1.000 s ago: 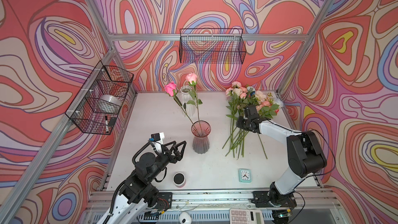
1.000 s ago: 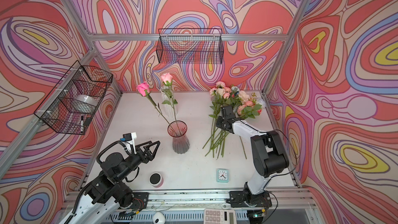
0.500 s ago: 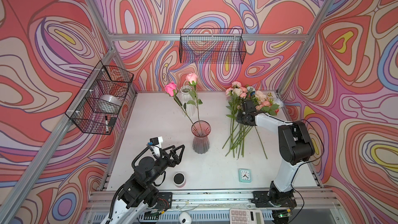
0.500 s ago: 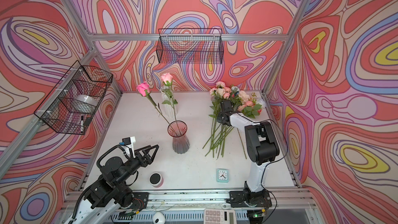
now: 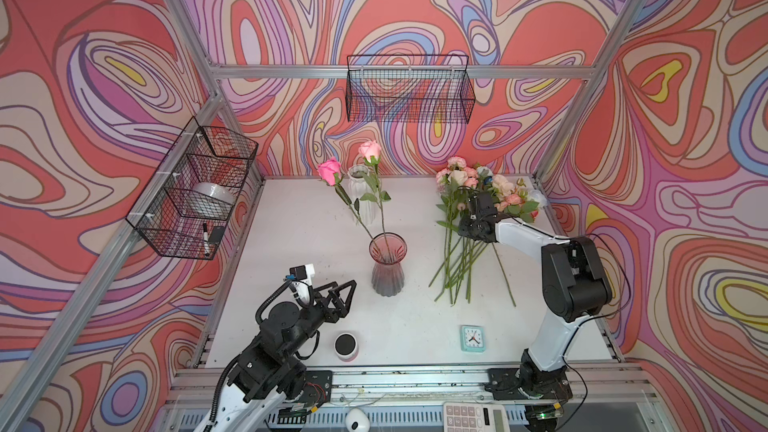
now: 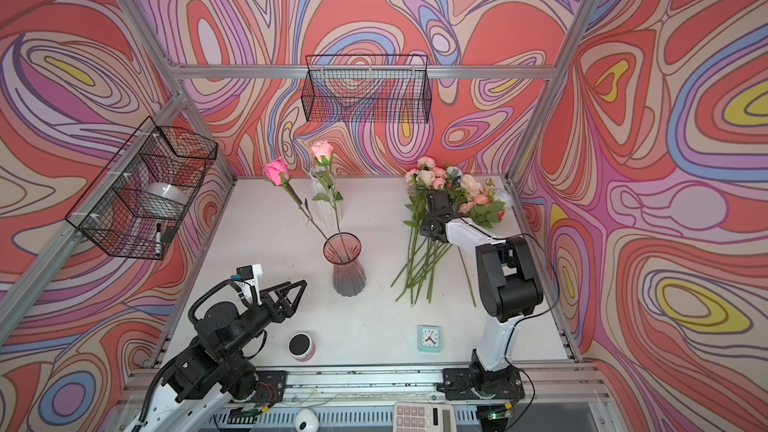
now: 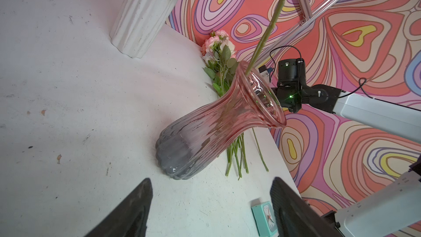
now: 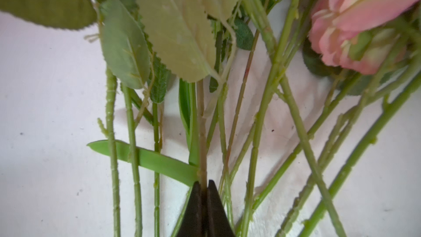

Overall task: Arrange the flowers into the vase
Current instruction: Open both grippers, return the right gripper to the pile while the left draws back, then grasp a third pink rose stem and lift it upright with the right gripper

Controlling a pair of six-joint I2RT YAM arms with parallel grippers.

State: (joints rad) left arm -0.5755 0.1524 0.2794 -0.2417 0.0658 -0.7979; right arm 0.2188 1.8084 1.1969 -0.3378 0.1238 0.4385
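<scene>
in both top views the flowers (image 5: 458, 177) lie fanned out right of centre, heads toward the top. the right gripper (image 8: 204, 189) is pinched tight on one stem (image 8: 202, 133) among them. two roses (image 5: 330, 170) stand in the vase (image 5: 387, 263) at centre. the left gripper (image 7: 211, 180), spread wide and holding nothing, hangs lower left of the vase.
</scene>
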